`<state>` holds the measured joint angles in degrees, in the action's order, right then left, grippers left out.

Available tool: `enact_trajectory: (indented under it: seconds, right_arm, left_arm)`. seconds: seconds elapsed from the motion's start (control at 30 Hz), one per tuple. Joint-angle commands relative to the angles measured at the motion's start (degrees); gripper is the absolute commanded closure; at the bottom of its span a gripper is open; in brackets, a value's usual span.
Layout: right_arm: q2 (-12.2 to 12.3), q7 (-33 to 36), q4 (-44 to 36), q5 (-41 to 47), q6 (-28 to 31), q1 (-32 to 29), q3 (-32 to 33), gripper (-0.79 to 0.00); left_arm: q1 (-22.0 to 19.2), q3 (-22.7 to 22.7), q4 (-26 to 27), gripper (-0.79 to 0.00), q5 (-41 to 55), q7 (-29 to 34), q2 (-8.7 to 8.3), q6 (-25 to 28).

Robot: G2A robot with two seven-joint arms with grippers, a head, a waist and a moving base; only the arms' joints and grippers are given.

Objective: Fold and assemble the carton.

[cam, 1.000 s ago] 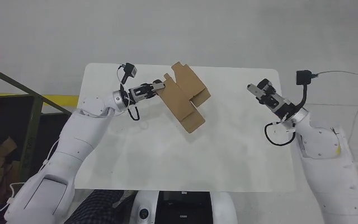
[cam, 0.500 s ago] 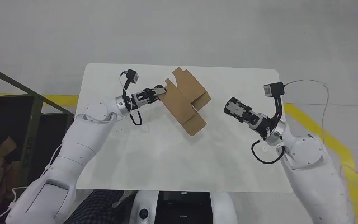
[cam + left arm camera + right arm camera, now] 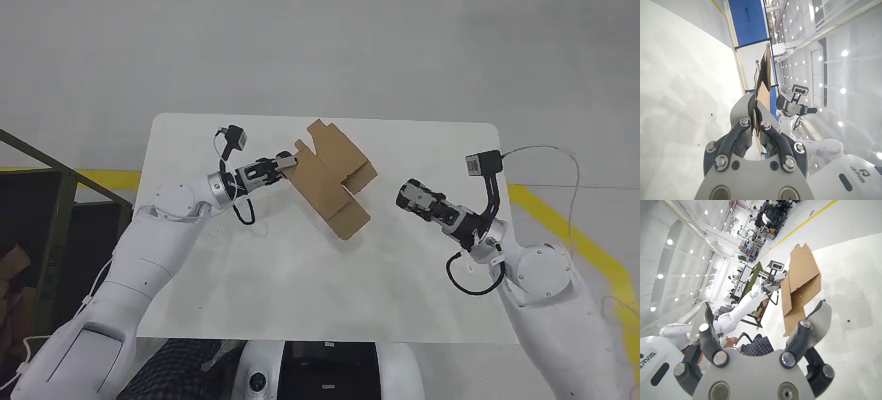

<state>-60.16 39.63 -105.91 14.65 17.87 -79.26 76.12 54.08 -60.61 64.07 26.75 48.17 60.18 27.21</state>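
A flat brown carton [image 3: 330,180] with loose flaps is held above the white table [image 3: 300,290] near its far middle. My left gripper [image 3: 285,160] is shut on the carton's left flap; the left wrist view has the cardboard edge [image 3: 763,79] pinched between the fingers [image 3: 742,111]. My right gripper [image 3: 408,193] stands open a short way right of the carton, not touching it. In the right wrist view the carton [image 3: 800,283] hangs just beyond the spread fingertips [image 3: 824,311], with the left gripper [image 3: 780,277] on its far side.
A green metal frame [image 3: 40,190] stands beside the table's left edge. A yellow floor line [image 3: 570,235] runs along the right. Bare table surface lies in front of and to both sides of the carton.
My right arm has swung in from the table's far right edge toward the carton. The left gripper and the carton have stayed nearly in place and joined.
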Motion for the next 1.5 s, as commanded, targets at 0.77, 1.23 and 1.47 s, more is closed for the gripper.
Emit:
enact_trajectory:
  seconds: [0.77, 1.23, 1.47]
  right_arm:
    - [-3.0, -4.8, 8.0, 11.8, -3.0, 4.9, -10.3, -0.785]
    - [-4.1, -7.2, 10.5, 15.3, -1.5, 5.8, -11.2, -0.785]
    - [-4.4, -6.3, 10.5, 20.0, -0.4, 4.8, -10.1, -0.785]
  left_arm:
    - [3.1, 0.5, 4.0, 0.0, 2.1, 1.6, 1.45, 0.3]
    - [4.1, 0.1, 5.2, 0.0, 3.4, 2.8, 2.01, -0.7]
    - [4.0, 0.1, 4.7, 0.0, 1.5, 1.2, 2.33, -0.1]
